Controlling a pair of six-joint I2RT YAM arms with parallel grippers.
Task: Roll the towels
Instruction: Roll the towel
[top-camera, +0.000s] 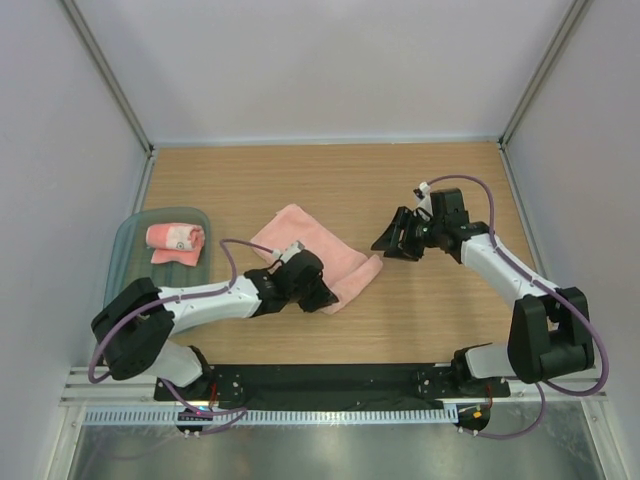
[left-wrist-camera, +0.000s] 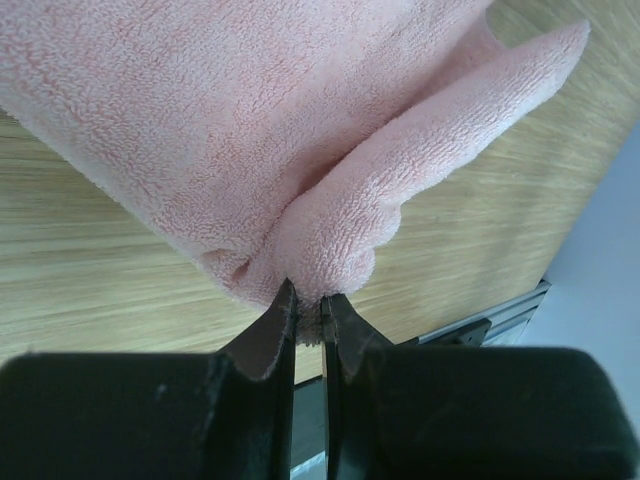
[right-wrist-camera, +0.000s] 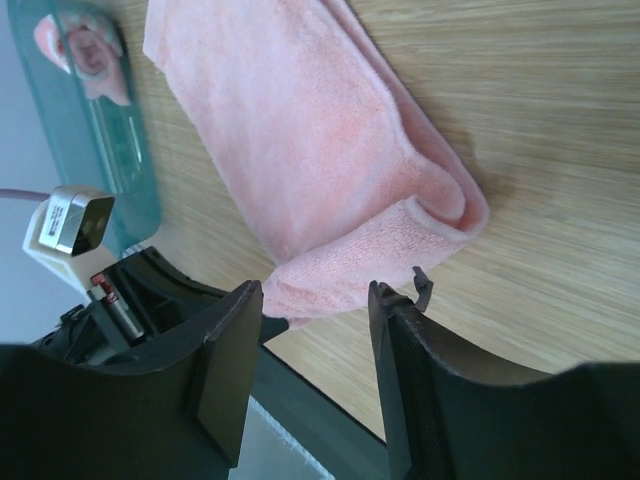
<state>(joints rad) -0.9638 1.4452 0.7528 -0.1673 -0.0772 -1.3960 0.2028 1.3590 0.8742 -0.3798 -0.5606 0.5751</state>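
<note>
A salmon-pink towel (top-camera: 312, 248) lies folded on the wooden table, its near end curled over. My left gripper (top-camera: 318, 297) is shut on that near edge; in the left wrist view the terry edge (left-wrist-camera: 320, 250) is pinched between my fingertips (left-wrist-camera: 308, 305). My right gripper (top-camera: 392, 243) is open and empty, hovering just right of the towel's curled corner (right-wrist-camera: 440, 215), apart from it. A second towel (top-camera: 177, 241), rolled, with white marks, lies in the translucent grey-green tray (top-camera: 125, 250); it also shows in the right wrist view (right-wrist-camera: 85, 50).
The tray (right-wrist-camera: 110, 150) stands at the table's left side near the left wall. A black rail (top-camera: 330, 382) runs along the near edge between the arm bases. White walls close in the table on three sides.
</note>
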